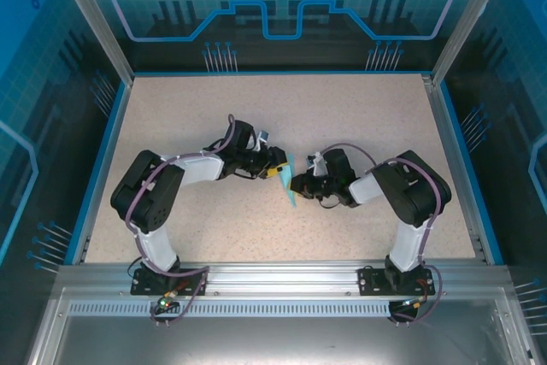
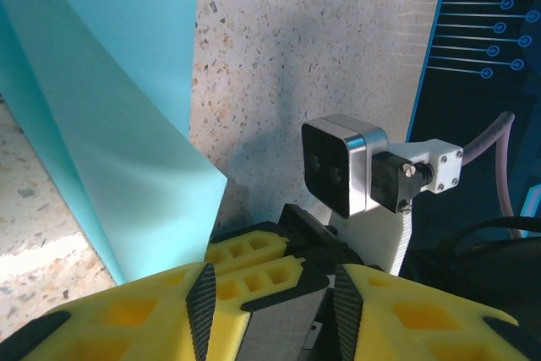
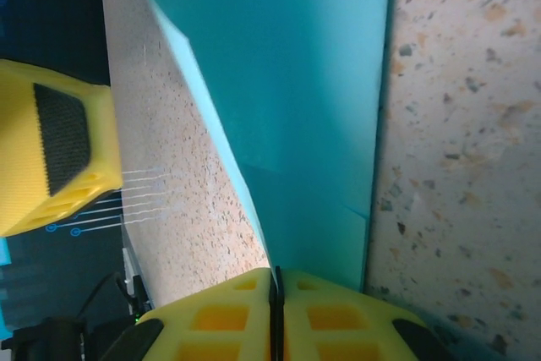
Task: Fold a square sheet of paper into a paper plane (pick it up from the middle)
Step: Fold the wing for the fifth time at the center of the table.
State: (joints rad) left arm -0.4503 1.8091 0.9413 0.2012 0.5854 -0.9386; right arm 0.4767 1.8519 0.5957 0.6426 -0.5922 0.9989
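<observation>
The fold was in hand: the right gripper (image 3: 276,283) was clenched on the light-cyan sheet of paper (image 3: 296,82). The sheet was already creased into a narrow angular shape and held on edge between the 2 arms near the middle of the speckled table (image 1: 359,117). The left gripper (image 2: 270,285) stood released, its yellow fingers with black ribbed pads apart and empty, with the thin matte sheet just beside one finger. The next move probably called for it to close on a free flap without crumpling such limp paper.
</observation>
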